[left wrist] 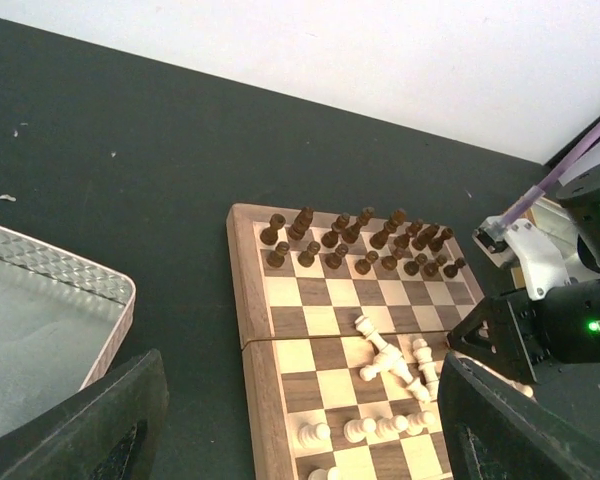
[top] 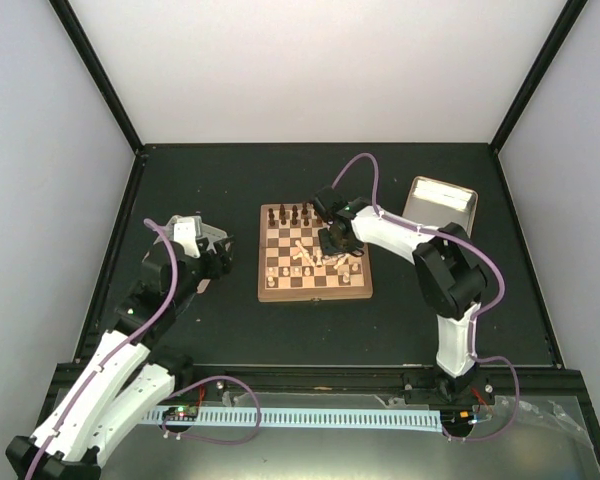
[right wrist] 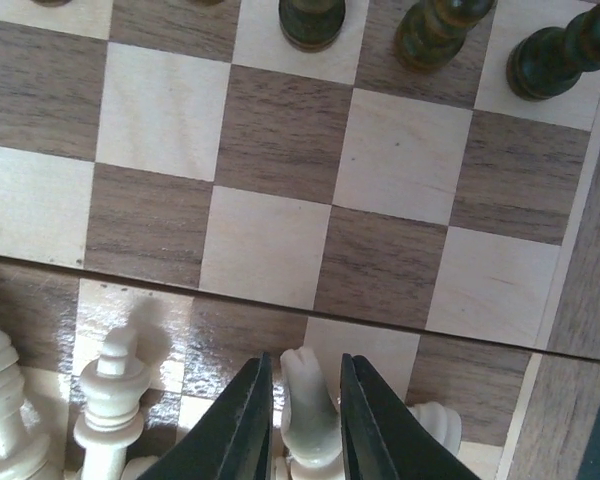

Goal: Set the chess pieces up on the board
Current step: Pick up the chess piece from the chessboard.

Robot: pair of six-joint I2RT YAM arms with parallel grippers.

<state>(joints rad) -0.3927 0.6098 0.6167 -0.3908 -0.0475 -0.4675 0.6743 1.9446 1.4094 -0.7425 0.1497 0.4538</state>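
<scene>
I read nothing here: no text, number, brand or label is legible in any view. The board shows only plain checks and a plain wooden rim. The tray is bare metal. The small electronics by the arm bases are too small to read.

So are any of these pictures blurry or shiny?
Right wrist view: crisp, with glare on the board near the pale piece between the tips of the right gripper. Left wrist view: the fingers of the left gripper are dark blurs in the bottom corners; the tray glints. Top view: even light, pieces too small to read.
</scene>
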